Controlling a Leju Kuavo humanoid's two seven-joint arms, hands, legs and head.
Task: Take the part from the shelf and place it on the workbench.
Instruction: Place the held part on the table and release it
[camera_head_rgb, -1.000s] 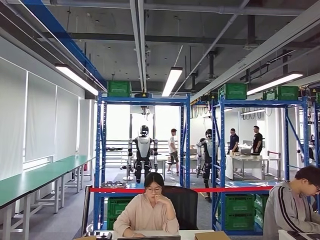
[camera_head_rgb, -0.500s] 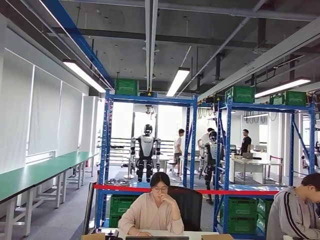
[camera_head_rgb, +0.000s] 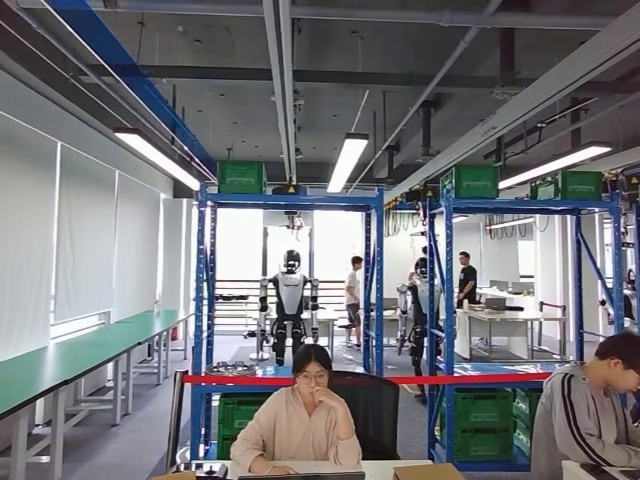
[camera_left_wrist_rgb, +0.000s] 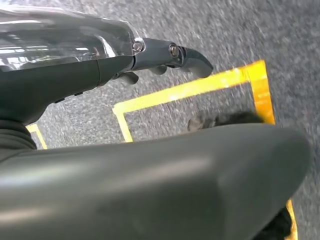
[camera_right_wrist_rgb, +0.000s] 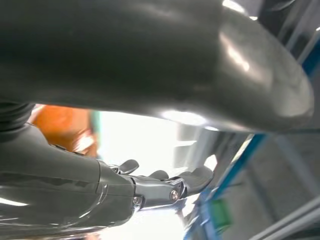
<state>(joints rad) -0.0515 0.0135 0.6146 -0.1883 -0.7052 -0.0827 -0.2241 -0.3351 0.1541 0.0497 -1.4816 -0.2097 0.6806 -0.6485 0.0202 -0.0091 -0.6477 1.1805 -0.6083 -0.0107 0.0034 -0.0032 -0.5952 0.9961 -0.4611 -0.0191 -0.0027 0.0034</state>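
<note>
A blue shelf rack (camera_head_rgb: 202, 300) stands ahead across the room. Flat grey metal parts (camera_head_rgb: 230, 368) lie on its middle level, behind a red tape (camera_head_rgb: 423, 379). Long green-topped workbenches (camera_head_rgb: 68, 360) run along the left wall. My left hand (camera_left_wrist_rgb: 113, 65) hangs above the grey floor and a yellow floor line (camera_left_wrist_rgb: 181, 90), its fingers (camera_left_wrist_rgb: 188, 54) stretched out and holding nothing. My right hand (camera_right_wrist_rgb: 113, 185) is raised with its fingers (camera_right_wrist_rgb: 196, 177) straight and nothing in it.
A person (camera_head_rgb: 298, 425) sits at a desk right in front of me, and another person (camera_head_rgb: 596, 410) sits at the right. A second blue rack (camera_head_rgb: 447, 300) holds green crates (camera_head_rgb: 477, 410). Two other humanoid robots (camera_head_rgb: 288, 305) and people stand behind the racks.
The whole picture swung right and then back left, so my camera has moved. A person in black in the background walked to the left. The left hand hangs as before.
</note>
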